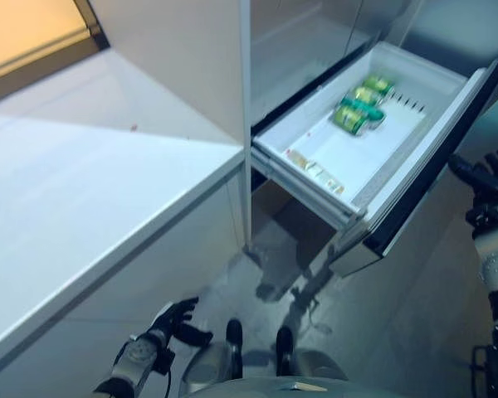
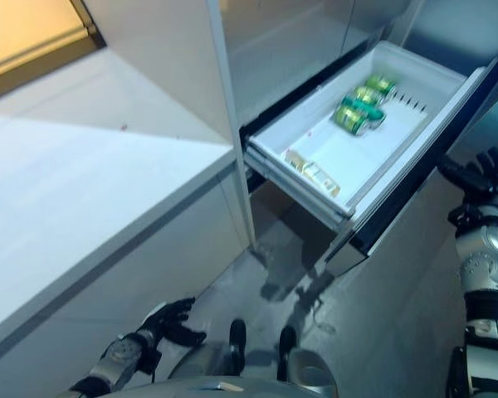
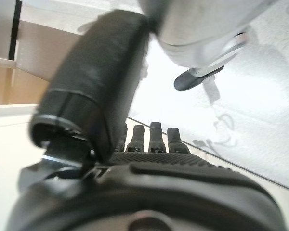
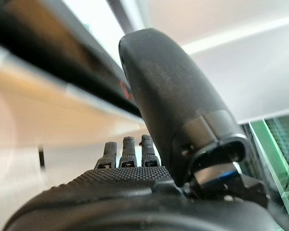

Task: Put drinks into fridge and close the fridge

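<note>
The fridge drawer (image 1: 315, 141) stands pulled out at the upper right, white inside with a dark front panel (image 1: 436, 178). Green cans (image 1: 361, 104) lie together at its far end. My right hand (image 1: 485, 178) hangs open and empty just right of the drawer's front panel, apart from it; its fingers (image 4: 127, 151) are relaxed in the right wrist view. My left hand (image 1: 176, 322) hangs low by the counter's side, open and empty, with straight fingers (image 3: 154, 137) in the left wrist view.
A white counter (image 1: 83, 191) runs along the left, its side panel reaching to the floor. A small yellowish packet (image 1: 315, 168) lies at the drawer's near end. Grey floor (image 1: 373, 315) lies under the drawer.
</note>
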Robot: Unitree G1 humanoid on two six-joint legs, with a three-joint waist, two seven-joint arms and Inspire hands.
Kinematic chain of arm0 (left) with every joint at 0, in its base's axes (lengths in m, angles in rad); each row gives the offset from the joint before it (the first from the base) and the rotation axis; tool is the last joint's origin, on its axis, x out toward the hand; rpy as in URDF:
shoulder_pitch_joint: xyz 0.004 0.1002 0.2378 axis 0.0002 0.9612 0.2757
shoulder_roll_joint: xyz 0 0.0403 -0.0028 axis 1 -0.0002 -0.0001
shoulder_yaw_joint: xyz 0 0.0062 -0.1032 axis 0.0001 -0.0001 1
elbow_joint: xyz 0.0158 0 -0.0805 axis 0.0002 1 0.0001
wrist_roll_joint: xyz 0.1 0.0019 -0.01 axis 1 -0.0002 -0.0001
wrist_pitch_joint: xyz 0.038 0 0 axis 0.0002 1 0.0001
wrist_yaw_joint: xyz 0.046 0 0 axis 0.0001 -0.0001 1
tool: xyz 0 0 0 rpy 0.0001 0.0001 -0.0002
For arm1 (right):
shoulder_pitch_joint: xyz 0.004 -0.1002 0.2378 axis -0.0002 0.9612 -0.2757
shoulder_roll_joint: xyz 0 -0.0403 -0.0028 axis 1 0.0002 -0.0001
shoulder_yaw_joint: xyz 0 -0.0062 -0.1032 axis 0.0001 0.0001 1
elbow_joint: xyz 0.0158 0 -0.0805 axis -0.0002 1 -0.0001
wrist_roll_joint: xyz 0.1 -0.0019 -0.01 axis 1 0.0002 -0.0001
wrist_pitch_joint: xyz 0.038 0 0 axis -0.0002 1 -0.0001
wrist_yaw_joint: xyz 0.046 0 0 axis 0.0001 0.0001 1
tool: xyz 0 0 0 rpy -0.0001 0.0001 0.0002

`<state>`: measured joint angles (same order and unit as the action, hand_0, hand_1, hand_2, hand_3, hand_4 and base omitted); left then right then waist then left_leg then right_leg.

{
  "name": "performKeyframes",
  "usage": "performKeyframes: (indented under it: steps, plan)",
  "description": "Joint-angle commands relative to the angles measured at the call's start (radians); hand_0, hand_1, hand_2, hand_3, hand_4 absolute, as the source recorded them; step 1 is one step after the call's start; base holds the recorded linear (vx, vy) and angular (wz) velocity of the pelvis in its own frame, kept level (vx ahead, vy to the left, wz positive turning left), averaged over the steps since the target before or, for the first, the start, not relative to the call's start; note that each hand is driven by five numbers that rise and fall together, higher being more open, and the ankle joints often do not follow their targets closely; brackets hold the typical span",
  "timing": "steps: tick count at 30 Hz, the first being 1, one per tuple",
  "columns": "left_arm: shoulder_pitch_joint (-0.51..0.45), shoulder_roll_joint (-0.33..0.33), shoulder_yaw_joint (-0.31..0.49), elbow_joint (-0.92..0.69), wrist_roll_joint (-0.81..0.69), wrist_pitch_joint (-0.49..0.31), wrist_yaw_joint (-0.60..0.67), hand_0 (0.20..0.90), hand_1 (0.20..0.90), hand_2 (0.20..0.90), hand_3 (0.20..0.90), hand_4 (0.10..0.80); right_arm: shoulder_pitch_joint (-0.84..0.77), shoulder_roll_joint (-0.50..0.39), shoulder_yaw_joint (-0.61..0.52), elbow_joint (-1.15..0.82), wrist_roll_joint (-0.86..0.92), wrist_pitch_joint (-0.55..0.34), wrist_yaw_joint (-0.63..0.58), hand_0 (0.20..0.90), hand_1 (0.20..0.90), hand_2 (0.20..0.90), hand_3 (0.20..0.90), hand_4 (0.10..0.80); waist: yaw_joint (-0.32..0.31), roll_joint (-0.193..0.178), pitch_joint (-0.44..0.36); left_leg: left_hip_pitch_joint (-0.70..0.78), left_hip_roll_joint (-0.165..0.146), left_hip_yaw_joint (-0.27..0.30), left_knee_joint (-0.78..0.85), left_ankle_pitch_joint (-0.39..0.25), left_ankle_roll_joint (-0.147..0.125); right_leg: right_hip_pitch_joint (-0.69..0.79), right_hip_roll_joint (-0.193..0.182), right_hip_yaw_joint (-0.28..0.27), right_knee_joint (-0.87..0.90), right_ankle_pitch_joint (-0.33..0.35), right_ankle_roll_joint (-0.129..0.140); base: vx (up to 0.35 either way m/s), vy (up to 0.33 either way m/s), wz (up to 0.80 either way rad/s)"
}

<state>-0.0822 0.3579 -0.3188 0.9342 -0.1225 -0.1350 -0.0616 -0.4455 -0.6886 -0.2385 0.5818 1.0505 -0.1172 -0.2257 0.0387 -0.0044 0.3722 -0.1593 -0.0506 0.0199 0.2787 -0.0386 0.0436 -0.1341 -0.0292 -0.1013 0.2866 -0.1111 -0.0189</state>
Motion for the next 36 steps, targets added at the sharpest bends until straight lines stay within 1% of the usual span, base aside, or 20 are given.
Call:
performKeyframes:
  steps: [1, 2, 4, 7, 11, 15, 19, 23, 27, 32, 36]
  plan:
    - [0.054, 0.006, -0.044, -0.052, -0.033, -0.037, 0.038, 0.9, 0.9, 0.9, 0.9, 0.8, -0.11, 0.006, -0.014, -0.139, 0.092, -0.178, 0.073, 0.9, 0.9, 0.9, 0.9, 0.8, 0.04, -0.005, -0.004, -0.078, -0.064, -0.031, 0.201, -0.197, 0.069, -0.081, -0.054, -0.003, 0.168, -0.036, 0.014, -0.104, 0.085, 0.12]
    - [0.054, 0.006, -0.044, -0.052, -0.033, -0.037, 0.039, 0.9, 0.9, 0.9, 0.9, 0.8, -0.111, 0.009, -0.013, -0.142, 0.097, -0.177, 0.077, 0.9, 0.9, 0.9, 0.9, 0.8, 0.041, -0.004, -0.003, -0.083, -0.065, -0.032, 0.203, -0.197, 0.069, -0.087, -0.055, -0.003, 0.173, -0.037, 0.013, -0.131, 0.092, 0.13]
    - [0.049, 0.009, -0.047, -0.058, -0.04, -0.042, 0.05, 0.9, 0.9, 0.9, 0.9, 0.8, -0.139, 0.036, 0.006, -0.168, 0.1, -0.191, 0.113, 0.9, 0.9, 0.9, 0.9, 0.8, 0.047, 0.014, 0.024, -0.126, -0.072, -0.029, 0.213, -0.181, 0.071, -0.139, -0.059, -0.002, 0.207, -0.036, 0.014, -0.148, 0.11, 0.08]
    - [0.046, 0.012, -0.042, -0.054, -0.043, -0.039, 0.063, 0.9, 0.9, 0.9, 0.9, 0.8, -0.166, 0.052, 0.034, -0.192, 0.111, -0.181, 0.156, 0.9, 0.9, 0.9, 0.9, 0.8, 0.052, 0.026, 0.045, -0.158, -0.076, -0.026, 0.216, -0.164, 0.07, -0.184, -0.064, -0.003, 0.24, -0.037, 0.016, -0.094, 0.105, 0.03]
    - [0.041, 0.014, -0.03, -0.048, -0.06, -0.044, 0.073, 0.9, 0.9, 0.9, 0.9, 0.8, -0.208, 0.062, 0.083, -0.222, 0.098, -0.162, 0.22, 0.9, 0.9, 0.9, 0.9, 0.8, 0.06, 0.036, 0.063, -0.18, -0.079, -0.025, 0.211, -0.148, 0.065, -0.213, -0.07, -0.008, 0.263, -0.041, 0.02, -0.067, 0.107, 0.02]
    - [0.042, 0.015, -0.021, -0.058, -0.067, -0.045, 0.068, 0.9, 0.9, 0.9, 0.9, 0.8, -0.229, 0.063, 0.117, -0.248, 0.089, -0.136, 0.276, 0.9, 0.9, 0.9, 0.9, 0.8, 0.072, 0.037, 0.069, -0.176, -0.079, -0.03, 0.195, -0.136, 0.06, -0.209, -0.075, -0.019, 0.261, -0.04, 0.023, -0.021, 0.057, 0.03]
    - [0.042, 0.022, -0.018, -0.083, -0.068, -0.044, 0.06, 0.9, 0.9, 0.9, 0.9, 0.8, -0.253, 0.057, 0.154, -0.268, 0.072, -0.129, 0.309, 0.9, 0.9, 0.9, 0.9, 0.8, 0.095, 0.032, 0.069, -0.161, -0.08, -0.054, 0.167, -0.121, 0.055, -0.184, -0.08, -0.034, 0.24, -0.035, 0.029, 0.0, -0.004, 0.13]
    - [0.05, 0.033, -0.022, -0.098, -0.066, -0.052, 0.045, 0.9, 0.9, 0.9, 0.9, 0.8, -0.295, 0.042, 0.182, -0.263, 0.068, -0.122, 0.321, 0.9, 0.9, 0.9, 0.9, 0.8, 0.126, 0.026, 0.063, -0.137, -0.085, -0.083, 0.144, -0.116, 0.05, -0.14, -0.083, -0.064, 0.216, -0.037, 0.031, 0.024, -0.019, 0.31]
    - [0.063, 0.033, -0.02, -0.085, -0.063, -0.061, 0.037, 0.9, 0.9, 0.9, 0.9, 0.8, -0.333, 0.04, 0.201, -0.234, 0.067, -0.112, 0.315, 0.9, 0.9, 0.9, 0.9, 0.8, 0.158, 0.022, 0.05, -0.107, -0.089, -0.109, 0.129, -0.114, 0.044, -0.091, -0.092, -0.1, 0.199, -0.045, 0.029, 0.068, -0.008, 0.25]
    - [0.11, 0.043, -0.005, -0.079, -0.032, -0.053, 0.041, 0.9, 0.9, 0.9, 0.9, 0.8, -0.351, 0.035, 0.203, -0.177, 0.054, -0.103, 0.286, 0.9, 0.9, 0.9, 0.9, 0.8, 0.209, 0.014, 0.015, -0.044, -0.09, -0.157, 0.077, -0.105, 0.037, -0.006, -0.103, -0.155, 0.153, -0.053, 0.029, 0.122, -0.019, 0.32]
    - [0.134, 0.053, 0.02, -0.047, -0.003, -0.048, 0.044, 0.9, 0.9, 0.9, 0.9, 0.8, -0.347, 0.034, 0.202, -0.155, 0.057, -0.101, 0.279, 0.9, 0.9, 0.9, 0.9, 0.8, 0.231, 0.005, -0.011, -0.001, -0.088, -0.182, 0.035, -0.095, 0.033, 0.042, -0.104, -0.178, 0.117, -0.055, 0.031, 0.115, -0.019, 0.31]
